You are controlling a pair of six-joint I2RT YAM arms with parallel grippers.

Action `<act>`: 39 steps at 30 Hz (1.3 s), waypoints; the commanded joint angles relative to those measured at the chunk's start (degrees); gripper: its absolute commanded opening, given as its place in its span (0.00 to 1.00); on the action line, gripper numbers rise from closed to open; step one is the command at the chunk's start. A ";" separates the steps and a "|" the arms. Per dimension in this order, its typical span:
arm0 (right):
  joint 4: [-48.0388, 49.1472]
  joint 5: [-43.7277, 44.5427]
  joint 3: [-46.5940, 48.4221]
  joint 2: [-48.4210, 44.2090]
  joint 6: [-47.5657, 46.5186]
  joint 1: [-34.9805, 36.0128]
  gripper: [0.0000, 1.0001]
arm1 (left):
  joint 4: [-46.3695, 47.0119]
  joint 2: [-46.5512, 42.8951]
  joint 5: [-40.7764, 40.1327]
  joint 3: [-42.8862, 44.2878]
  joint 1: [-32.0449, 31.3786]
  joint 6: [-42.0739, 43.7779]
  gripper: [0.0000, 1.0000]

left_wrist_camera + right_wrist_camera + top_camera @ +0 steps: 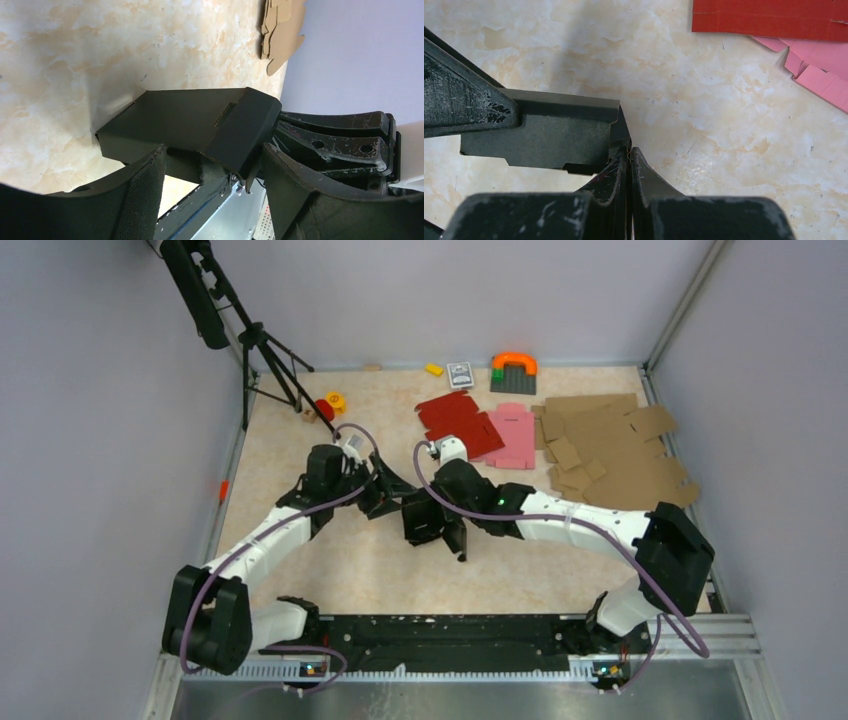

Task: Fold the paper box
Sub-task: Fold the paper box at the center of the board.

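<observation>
The black paper box (428,522), partly folded, sits mid-table between the two grippers. My left gripper (386,496) stands open at its left side. In the left wrist view the box (190,120) has a folded flap reaching down between the wide-apart fingers (145,190), and neither pad presses on it; the gripper (215,172) holds nothing. My right gripper (445,515) is on the box's right side. Seen from the right wrist, that gripper (630,150) is shut, pinching a thin edge of the box (549,131).
Flat blanks lie at the back: red (458,420), pink (515,435), and several brown ones (610,450) at the right. Small toys (514,370) line the far wall. A tripod (262,350) stands back left. Walls enclose the table.
</observation>
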 commanded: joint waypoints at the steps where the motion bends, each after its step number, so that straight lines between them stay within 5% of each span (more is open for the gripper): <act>1: -1.17 -0.44 1.97 1.29 0.63 1.24 0.00 | 3.06 0.20 0.95 -0.60 -1.23 -1.29 0.69; 12: -1.08 -0.01 2.33 1.70 2.15 1.67 0.00 | 3.54 0.01 -2.26 -0.69 -5.11 -1.64 0.65; 25: 2.52 -1.18 -1.10 0.31 3.99 1.83 0.00 | 3.28 1.17 -5.69 -0.96 -7.60 0.14 0.46; 39: 1.80 -1.04 -4.04 -3.90 0.26 1.73 0.15 | 1.89 1.14 -5.56 -0.36 -8.04 2.00 0.47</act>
